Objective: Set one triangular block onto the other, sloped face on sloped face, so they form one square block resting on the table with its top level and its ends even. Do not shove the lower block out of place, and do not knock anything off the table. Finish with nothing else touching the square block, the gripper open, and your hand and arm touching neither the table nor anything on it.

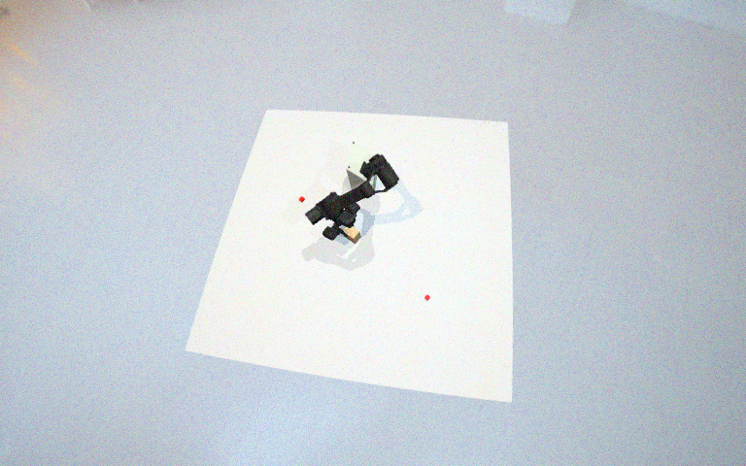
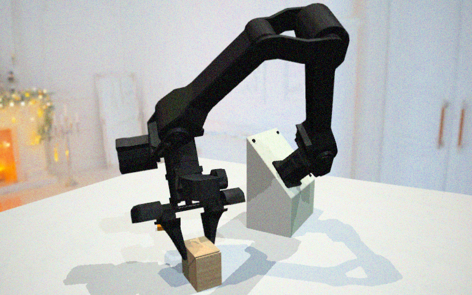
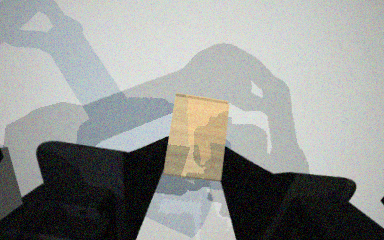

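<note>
The upper triangular block (image 1: 350,231) (image 2: 202,244) (image 3: 200,135) is light wood, its flat face up. It sits over the lower triangular block (image 2: 209,273), which rests on the table (image 1: 440,351) (image 2: 417,225) with its upright wood face toward the exterior camera. Together they look nearly like one square block. A thin line shows along their shared top edge in the exterior view; whether the sloped faces touch fully cannot be told. My gripper (image 2: 198,249) (image 3: 193,144) is shut on the upper block, one finger on each end.
A grey sloped pedestal (image 2: 266,198) bears the arm behind the blocks. A small orange piece (image 2: 160,227) is partly hidden behind the left finger. Small red pieces (image 1: 301,199) (image 1: 427,297) lie away from the blocks, on either side.
</note>
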